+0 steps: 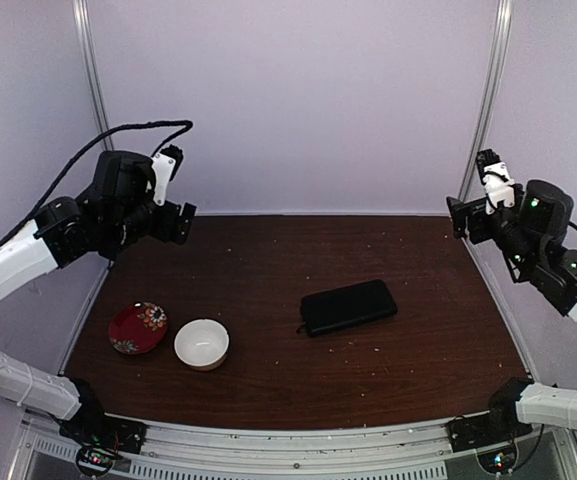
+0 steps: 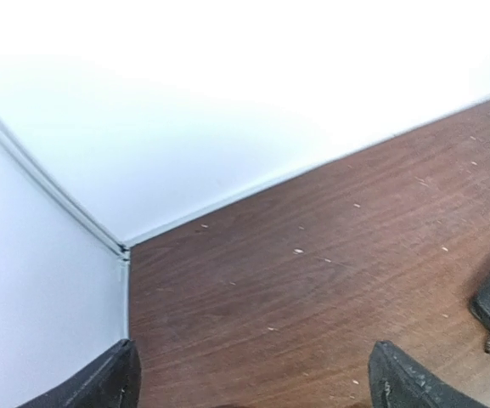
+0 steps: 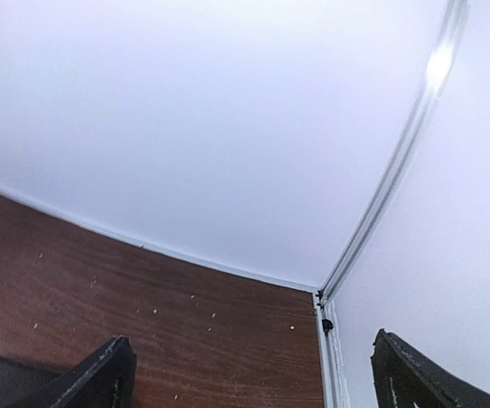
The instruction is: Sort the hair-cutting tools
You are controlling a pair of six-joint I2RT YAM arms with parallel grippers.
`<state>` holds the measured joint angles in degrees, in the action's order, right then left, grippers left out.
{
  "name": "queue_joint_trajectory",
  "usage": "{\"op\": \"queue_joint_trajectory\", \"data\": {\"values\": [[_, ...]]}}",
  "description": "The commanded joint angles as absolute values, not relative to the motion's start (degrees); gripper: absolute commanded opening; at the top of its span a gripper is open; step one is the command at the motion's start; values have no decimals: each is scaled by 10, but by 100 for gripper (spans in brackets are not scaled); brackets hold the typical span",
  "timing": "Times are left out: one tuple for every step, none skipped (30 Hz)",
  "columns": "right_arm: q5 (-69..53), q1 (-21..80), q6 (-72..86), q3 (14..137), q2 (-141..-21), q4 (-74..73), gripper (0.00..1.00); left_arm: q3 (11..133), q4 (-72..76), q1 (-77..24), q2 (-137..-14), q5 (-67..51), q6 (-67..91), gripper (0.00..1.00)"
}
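Left gripper [image 2: 257, 391]: your fingers stand wide apart with nothing between them; it hangs above the table's far left corner.
Right gripper [image 3: 249, 387]: fingers spread wide too, holding nothing; it hangs by the far right corner.
Hair-cutting tools: you cannot tell where they lie; none of your three views shows them.
Black pouch [image 1: 349, 306]: lies flat just right of centre, between the arms and well apart from both grippers.
White bowl [image 1: 201, 343]: near left, just beside a patterned red plate [image 1: 138, 328].
Table [image 1: 268, 260]: dark wood grain, dotted with pale specks [image 2: 298, 251].
Room: pale walls [image 1: 298, 100] on three sides, with metal posts [image 1: 90, 80] in the far corners.
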<state>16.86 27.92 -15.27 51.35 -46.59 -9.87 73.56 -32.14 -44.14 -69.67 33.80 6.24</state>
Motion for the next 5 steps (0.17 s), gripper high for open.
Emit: {"op": "queue_joint_trajectory", "data": {"values": [[129, 198, -61, 513, -459, -67, 100, 660, -181, -425, -650, 414, 26, 98], [115, 186, -53, 510, -461, -64, 100, 645, -166, -422, -642, 415, 27, 98], [107, 178, -49, 506, -465, -59, 100, 628, -153, -420, -635, 419, 30, 98], [103, 176, -48, 503, -468, -55, 100, 619, -142, -419, -630, 423, 33, 98], [98, 176, -49, 499, -471, -52, 100, 605, -129, -418, -626, 429, 37, 98]]}}
